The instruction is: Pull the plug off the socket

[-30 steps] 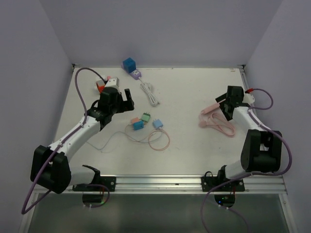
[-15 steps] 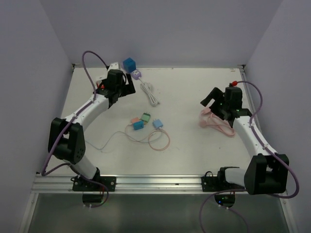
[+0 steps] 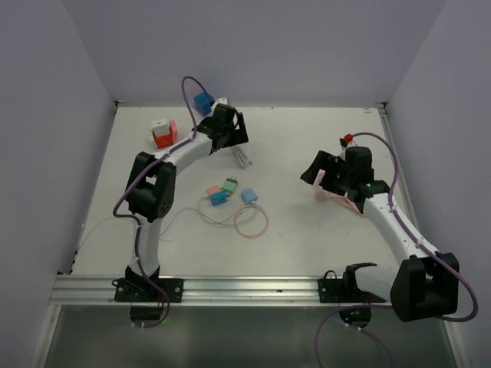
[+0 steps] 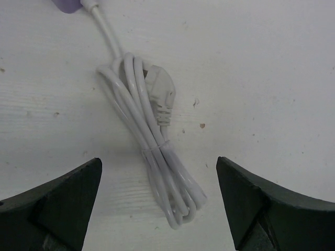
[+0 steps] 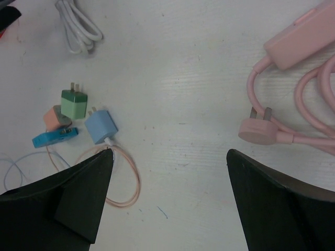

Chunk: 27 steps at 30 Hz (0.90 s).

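A blue cube plug (image 3: 203,102) sits at the back of the table. The purple socket (image 4: 70,4) shows only as a corner at the top of the left wrist view; in the top view my left arm hides it. Its white cable (image 4: 152,141) lies bundled, with a white plug (image 4: 159,89) on top. My left gripper (image 3: 235,134) is open above that bundle, one finger on each side (image 4: 158,161). My right gripper (image 3: 318,172) is open and empty over bare table (image 5: 170,154), left of a pink cable (image 5: 293,104).
An orange and white adaptor (image 3: 163,132) stands at the back left. Small chargers lie mid-table: green (image 5: 73,103), light blue (image 5: 101,125), orange (image 5: 52,117) and blue (image 5: 52,137), with a thin orange cable loop (image 3: 249,222). A pink socket strip (image 5: 298,39) and pink plug (image 5: 259,130) lie at the right.
My left gripper has swung right, from beside the orange adaptor to over the white cable bundle. My right gripper has moved left, off the pink cable.
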### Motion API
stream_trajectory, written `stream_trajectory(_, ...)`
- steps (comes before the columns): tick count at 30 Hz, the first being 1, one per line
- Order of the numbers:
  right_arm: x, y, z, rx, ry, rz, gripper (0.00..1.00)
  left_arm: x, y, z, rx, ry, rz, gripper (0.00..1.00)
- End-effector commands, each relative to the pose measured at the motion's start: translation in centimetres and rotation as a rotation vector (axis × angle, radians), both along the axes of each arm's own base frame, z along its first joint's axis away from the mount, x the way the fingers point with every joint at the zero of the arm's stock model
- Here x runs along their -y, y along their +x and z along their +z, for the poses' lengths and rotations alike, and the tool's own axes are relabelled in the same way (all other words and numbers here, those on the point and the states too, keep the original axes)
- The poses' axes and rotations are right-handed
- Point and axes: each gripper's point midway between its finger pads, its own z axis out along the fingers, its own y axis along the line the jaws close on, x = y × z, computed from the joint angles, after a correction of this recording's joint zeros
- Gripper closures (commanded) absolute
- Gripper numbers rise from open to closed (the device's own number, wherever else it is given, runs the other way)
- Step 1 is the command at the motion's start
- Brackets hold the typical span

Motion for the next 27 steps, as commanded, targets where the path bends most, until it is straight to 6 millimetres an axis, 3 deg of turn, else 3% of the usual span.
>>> stream_trajectory(1, -0.7, -0.2, 1.6, 0.076, 0.0, 0.064, 0.07, 0.5, 1.3, -2.0, -0.014, -0.011, 0.062, 0.06)
stream_trajectory(3, -0.7, -0.4, 1.6, 0.079, 0.0, 0.07, 0.07, 1.0, 2.0, -2.5, -0.012, -0.011, 0.065, 0.09)
stream_trajectory(4, -0.8, -0.6, 1.3, 0.072, 0.002, 0.075, 0.07, 1.4, 2.1, -4.1, -0.038, -0.003, 0.056, 0.1)
stream_trajectory(5, -0.8, -0.7, 1.3, 0.074, 0.003, 0.076, 0.07, 2.2, 2.5, -3.8, -0.032, -0.009, 0.042, 0.12)
stream_trajectory(7, -0.9, -0.9, 1.3, 0.077, 0.005, 0.083, 0.07, 3.1, 2.5, -5.5, -0.061, 0.001, 0.011, 0.15)
stream_trajectory(10, -0.8, -1.0, 1.3, 0.081, -0.002, 0.084, 0.07, 5.0, 2.0, -5.9, -0.06, 0.003, -0.035, 0.28)
stream_trajectory(15, -0.4, -1.0, 1.4, 0.091, -0.023, 0.073, 0.08, 7.8, -1.2, -6.6, -0.092, -0.004, -0.141, 0.6)
stream_trajectory(17, -0.3, -0.9, 1.5, 0.096, -0.034, 0.076, 0.08, 9.0, -3.5, -7.5, -0.124, 0.006, -0.191, 0.72)
stream_trajectory(18, -0.3, -0.8, 1.7, 0.098, -0.035, 0.075, 0.08, 9.8, -4.5, -6.8, -0.126, -0.01, -0.227, 0.74)
stream_trajectory(20, -0.1, -0.7, 1.8, 0.098, -0.045, 0.067, 0.09, 11.3, -7.8, -7.9, -0.168, 0.0, -0.296, 0.76)
stream_trajectory(21, 0.0, -0.6, 1.9, 0.102, -0.048, 0.064, 0.09, 12.1, -9.0, -7.1, -0.168, -0.015, -0.333, 0.75)
stream_trajectory(22, 0.0, -0.5, 1.9, 0.104, -0.052, 0.063, 0.09, 12.9, -11.3, -7.9, -0.197, -0.003, -0.382, 0.7)
stream_trajectory(27, 0.1, -0.2, 1.6, 0.094, -0.055, 0.06, 0.09, 16.0, -19.7, -7.6, -0.293, -0.032, -0.613, 0.52)
